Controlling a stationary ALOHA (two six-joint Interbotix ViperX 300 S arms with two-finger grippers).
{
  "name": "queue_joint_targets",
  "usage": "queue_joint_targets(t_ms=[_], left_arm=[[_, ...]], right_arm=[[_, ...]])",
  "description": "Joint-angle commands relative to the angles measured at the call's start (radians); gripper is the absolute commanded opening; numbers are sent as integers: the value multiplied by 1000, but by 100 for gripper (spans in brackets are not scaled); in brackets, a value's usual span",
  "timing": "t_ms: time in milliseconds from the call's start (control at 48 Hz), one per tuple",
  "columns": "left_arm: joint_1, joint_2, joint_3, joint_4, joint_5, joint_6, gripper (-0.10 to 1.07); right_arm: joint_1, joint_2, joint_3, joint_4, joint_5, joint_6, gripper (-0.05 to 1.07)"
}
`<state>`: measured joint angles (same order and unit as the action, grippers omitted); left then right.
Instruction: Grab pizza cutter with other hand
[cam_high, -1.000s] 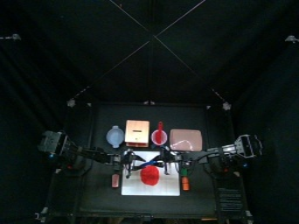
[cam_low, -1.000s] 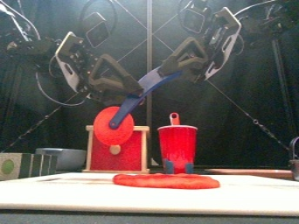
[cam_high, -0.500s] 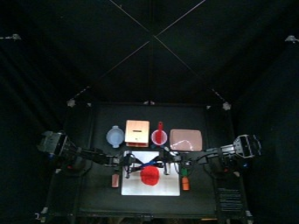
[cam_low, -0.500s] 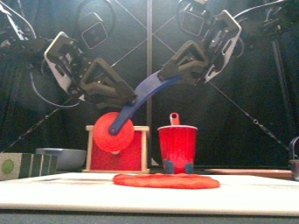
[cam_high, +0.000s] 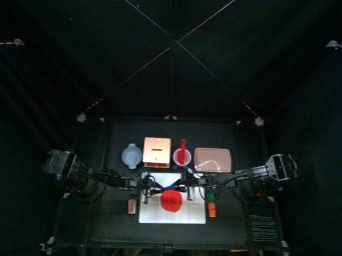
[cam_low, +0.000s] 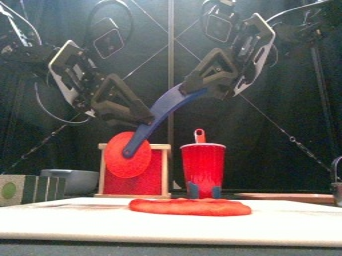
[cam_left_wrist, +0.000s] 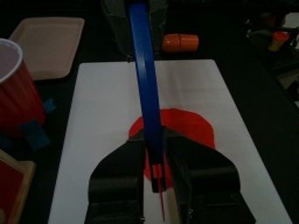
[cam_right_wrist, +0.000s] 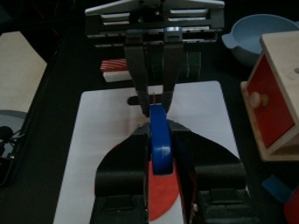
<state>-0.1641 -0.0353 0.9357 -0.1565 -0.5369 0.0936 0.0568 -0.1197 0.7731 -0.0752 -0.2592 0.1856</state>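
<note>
The pizza cutter (cam_low: 171, 105) hangs slanted in the air above the white mat (cam_high: 152, 214), its dark blue handle uppermost. Its round wheel end (cam_low: 130, 150) points down to the left and looks reddish. My right gripper (cam_low: 209, 84) is shut on the upper handle, which also shows in the right wrist view (cam_right_wrist: 160, 144). My left gripper (cam_low: 128, 108) is open, with one jaw on each side of the handle (cam_left_wrist: 142, 79) and not pressing it. A flat red disc (cam_high: 173, 201) lies on the mat below.
A red cup (cam_low: 203, 168) and a wooden box with a red front (cam_low: 136, 176) stand behind the mat. A blue bowl (cam_high: 131, 155) and a pink tray (cam_high: 214, 158) sit at the back. Small orange pieces (cam_high: 211, 208) lie beside the mat.
My left gripper has drawn back a little to the left and downward along the cutter. The cutter and my right gripper have hardly moved.
</note>
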Motion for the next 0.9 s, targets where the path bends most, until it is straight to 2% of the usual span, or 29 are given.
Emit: queue_joint_targets(t_ms=[0,188,458,875], left_arm=[[-8,-34,-5,6,6,0,53],[-17,-75,0,12,71,0,53],[-32,-75,-23,8,213,-3,53],[-43,5,-78,11,233,-3,52]], right_arm=[[18,6,-23,5,-3,0,37],[44,63,-25,31,6,0,37],[71,137,-43,51,43,0,37],[71,143,-77,44,138,-2,34]])
